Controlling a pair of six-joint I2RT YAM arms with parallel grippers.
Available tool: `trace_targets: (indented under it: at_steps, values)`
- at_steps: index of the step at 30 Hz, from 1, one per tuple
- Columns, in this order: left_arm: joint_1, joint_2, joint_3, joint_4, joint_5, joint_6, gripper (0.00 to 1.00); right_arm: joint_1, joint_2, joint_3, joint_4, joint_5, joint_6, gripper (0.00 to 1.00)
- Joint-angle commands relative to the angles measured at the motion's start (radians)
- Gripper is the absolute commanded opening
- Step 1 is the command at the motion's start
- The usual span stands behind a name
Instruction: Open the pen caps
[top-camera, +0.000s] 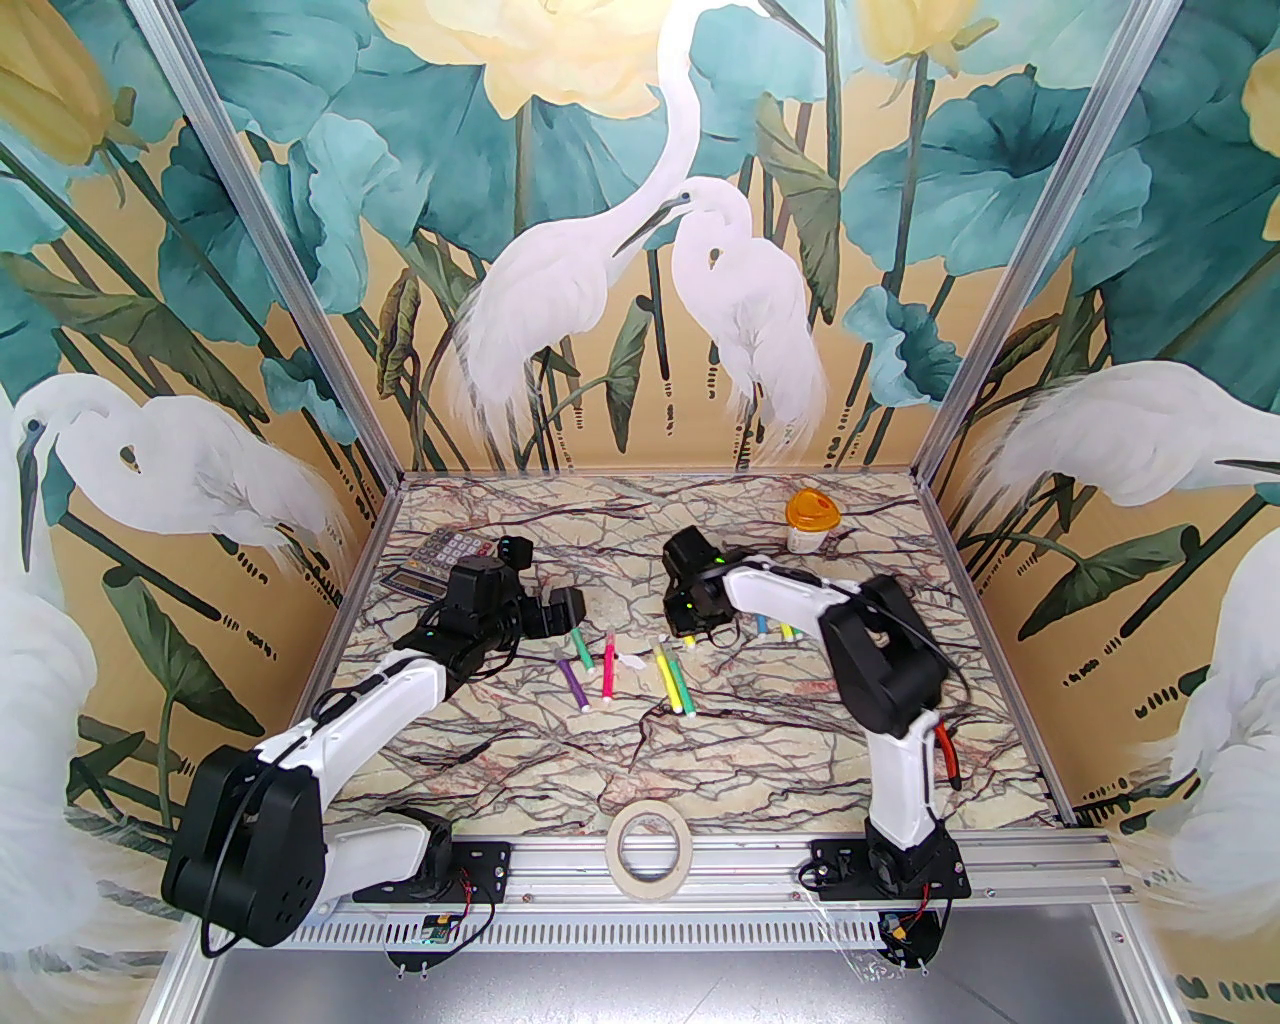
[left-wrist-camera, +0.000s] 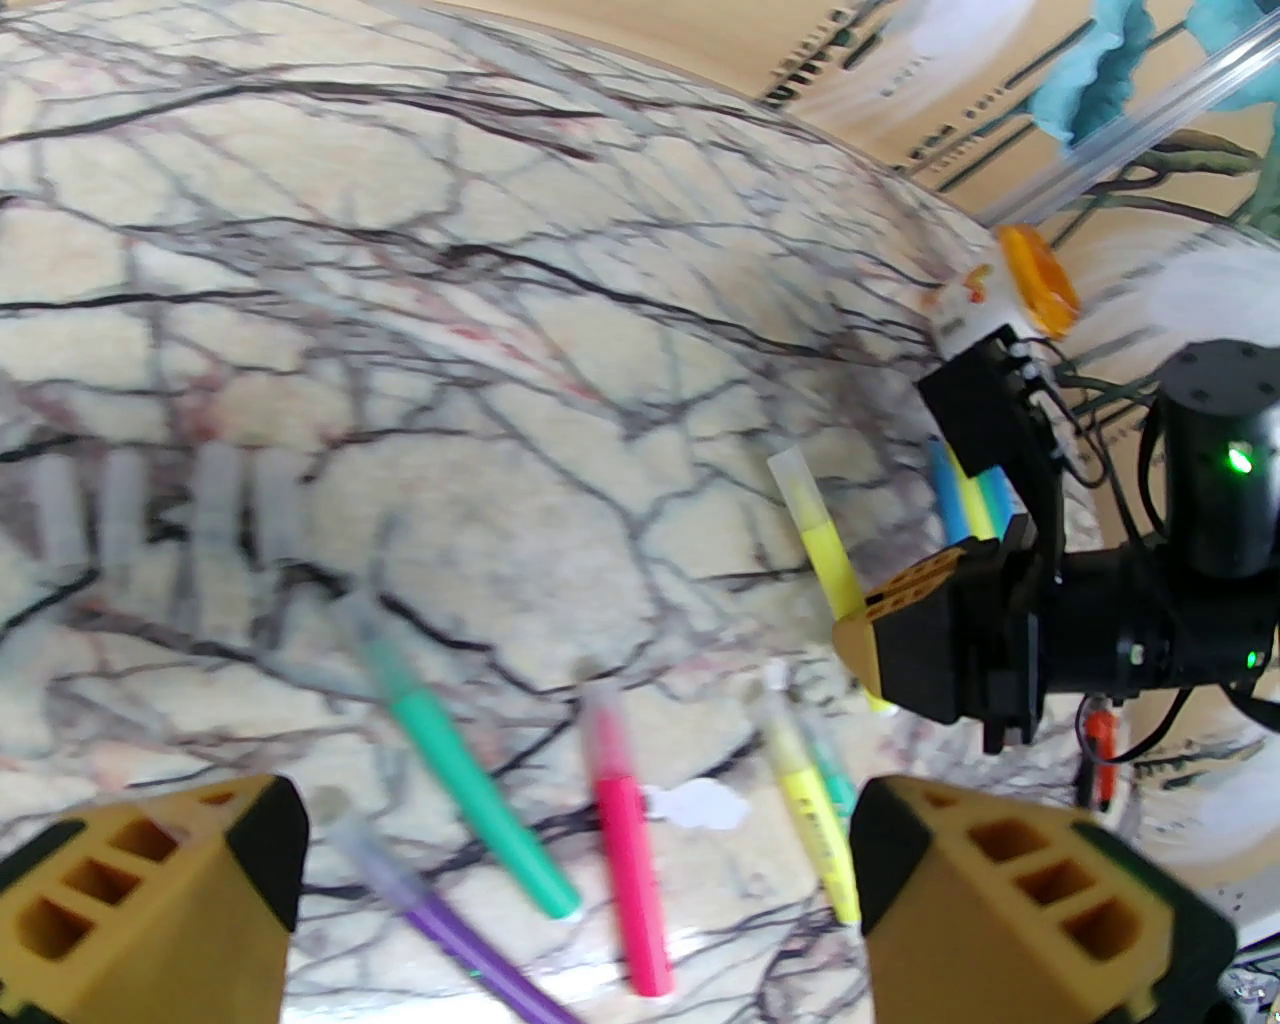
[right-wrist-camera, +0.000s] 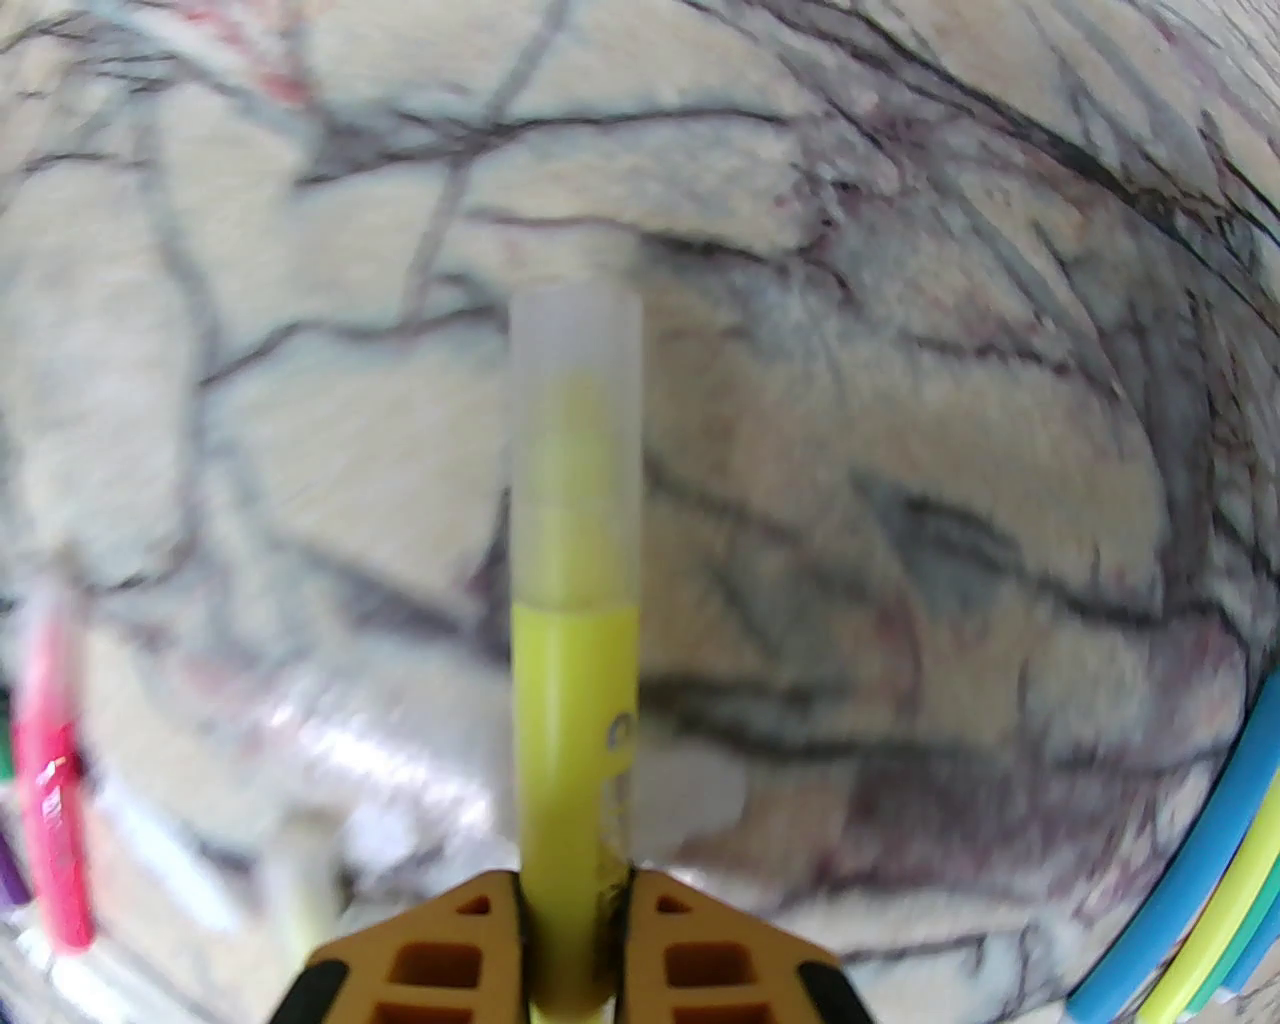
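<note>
pens (top-camera: 609, 672) lie on the table (top-camera: 500, 760) — tape roll (top-camera: 648, 885) at its near edge.

Robot lab cell, aluminium frame (top-camera: 306, 300), heron-printed walls (top-camera: 600, 150)

Marble table (top-camera: 500, 740) carries pens (top-camera: 608, 672), calculator (top-camera: 440, 562), possibly loose caps (left-wrist-camera: 215, 500).

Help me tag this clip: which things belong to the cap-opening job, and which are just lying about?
Job: yellow pen in the right gripper, its clear cap, other pens lying loose.
Lying about: calculator, orange-lidded jar, tape roll.
</note>
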Motion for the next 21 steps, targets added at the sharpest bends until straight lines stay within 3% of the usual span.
trace_targets:
  at_steps: [1,8,21]
  values:
    - [0.003,0.027,0.026,0.080,0.125,-0.051,0.94,-0.019,-0.102,-0.056,0.125,-0.097,0.003,0.00]
    - [-0.003,0.083,0.037,0.223,0.277,-0.158,0.90,-0.030,-0.222,-0.169,0.242,-0.198,-0.017,0.00]
    - [-0.075,0.168,0.123,0.262,0.362,-0.203,0.82,0.019,-0.353,-0.263,0.327,-0.294,-0.102,0.00]
